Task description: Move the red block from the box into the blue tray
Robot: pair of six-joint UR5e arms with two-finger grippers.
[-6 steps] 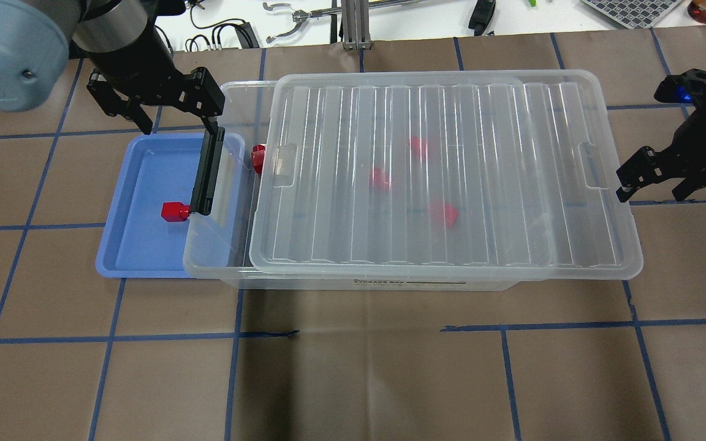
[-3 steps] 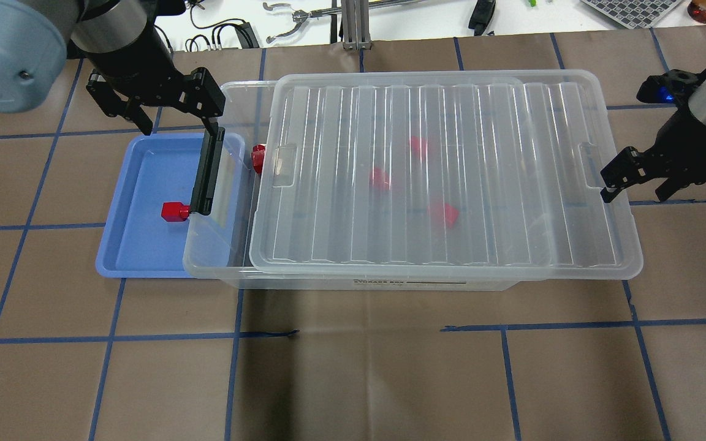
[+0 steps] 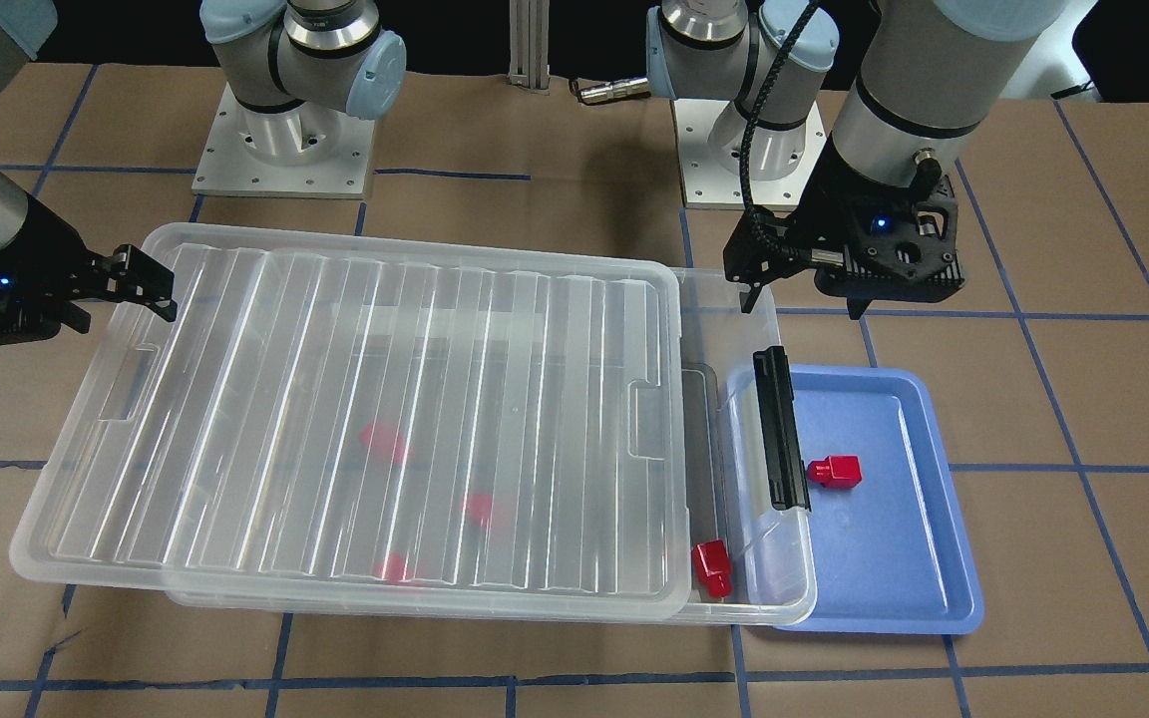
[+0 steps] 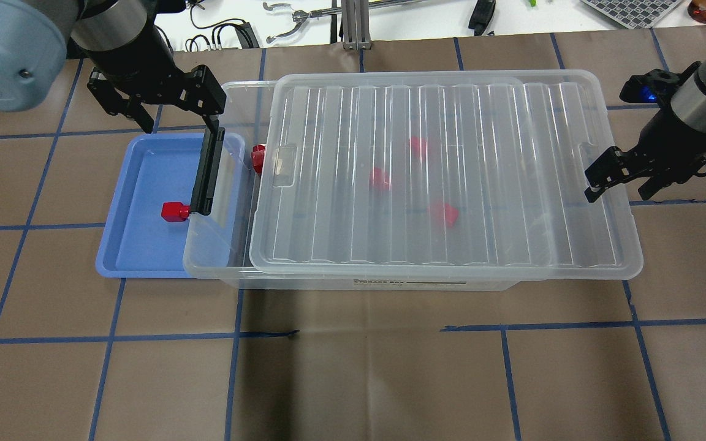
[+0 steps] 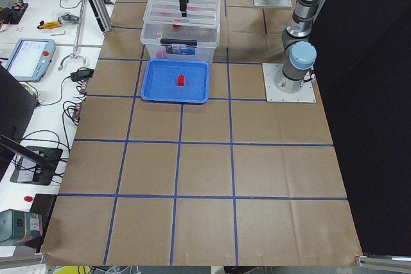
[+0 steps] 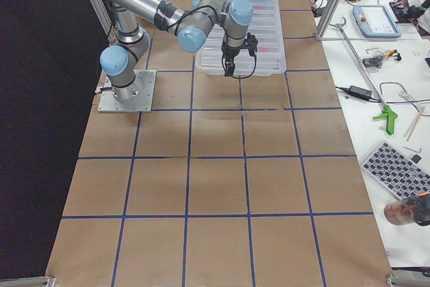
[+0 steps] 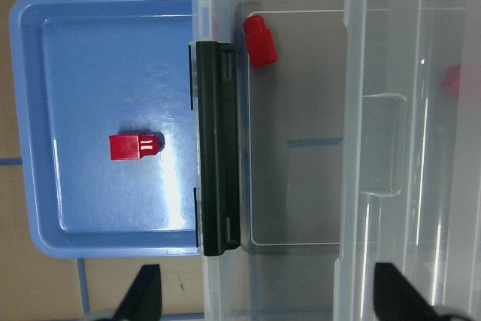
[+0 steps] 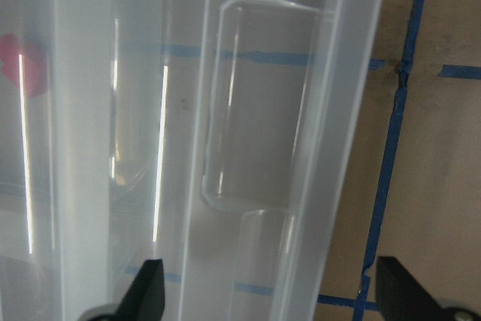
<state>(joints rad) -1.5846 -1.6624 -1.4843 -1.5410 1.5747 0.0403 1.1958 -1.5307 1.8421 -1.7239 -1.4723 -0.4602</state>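
On the bench, blue tray (image 4: 121,245): one red block (image 4: 174,211) lies inside, task item delivered. Box (image 4: 218,260): black latch bar (image 4: 207,174) overhangs the tray; lid (image 4: 482,153) sits slid aside. Second red block (image 4: 258,158) lies in the uncovered gap, three more under the lid. Left tool (image 4: 178,127): spread, empty, over the tray's far rim. Right tool (image 4: 619,193): spread, empty, has just advanced over the lid's end, probably to shift the lid.

Bright, sharp; streak glare on lid (image 4: 445,171).
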